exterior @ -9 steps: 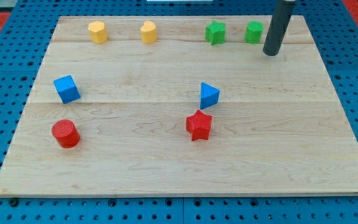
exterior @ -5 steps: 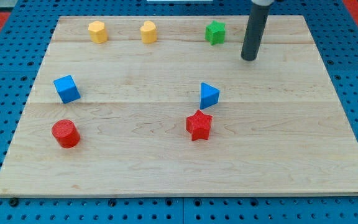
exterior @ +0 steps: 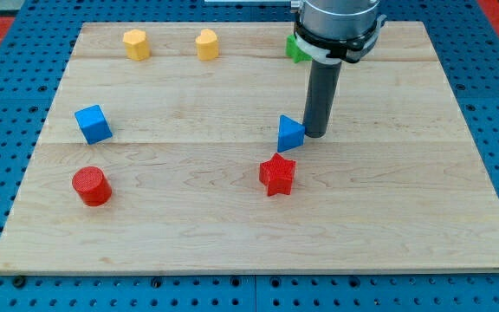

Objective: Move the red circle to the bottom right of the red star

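Our tip (exterior: pixel 315 135) sits on the wooden board (exterior: pixel 405 217) near the middle, right up against the view's right side of the blue triangle (exterior: pixel 290 133); whether it touches that block or stands just beside it, we cannot tell. There is no hand on this arm to clench or release, only the dark rod, and it carries nothing. The rod's wide grey collar at the view's top covers most of a green block (exterior: pixel 294 48), so only a sliver of green peeks out on its left and the shape cannot be made out.

The red star (exterior: pixel 277 174) lies just below the blue triangle, toward the view's bottom, close to our tip but apart from it. The red circle (exterior: pixel 90 186) is well away at the view's left, near the bottom-left part of the board, with open wood between it and the star. Above it sits the blue cube (exterior: pixel 93 124). Along the top edge we have two yellow blocks, one (exterior: pixel 136 43) at the left and another (exterior: pixel 206 43) nearer the middle.
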### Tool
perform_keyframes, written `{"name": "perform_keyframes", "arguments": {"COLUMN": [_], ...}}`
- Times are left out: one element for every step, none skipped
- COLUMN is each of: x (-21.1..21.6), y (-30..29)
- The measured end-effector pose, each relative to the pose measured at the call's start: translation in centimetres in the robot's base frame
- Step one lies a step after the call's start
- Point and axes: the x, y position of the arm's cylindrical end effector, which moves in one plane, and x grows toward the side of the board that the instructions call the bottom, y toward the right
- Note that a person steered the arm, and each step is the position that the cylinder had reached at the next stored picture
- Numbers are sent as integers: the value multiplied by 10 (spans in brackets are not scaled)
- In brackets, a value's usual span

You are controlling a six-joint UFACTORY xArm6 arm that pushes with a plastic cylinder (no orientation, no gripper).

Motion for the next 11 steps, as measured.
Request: {"name": "perform_keyframes", "arguments": {"x": [0, -38, -57, -53, 3, 38, 53, 132, 113, 122, 76], "y": [-5, -28, -87, -171, -199, -270, -344, -285, -282, -352, -356]}}
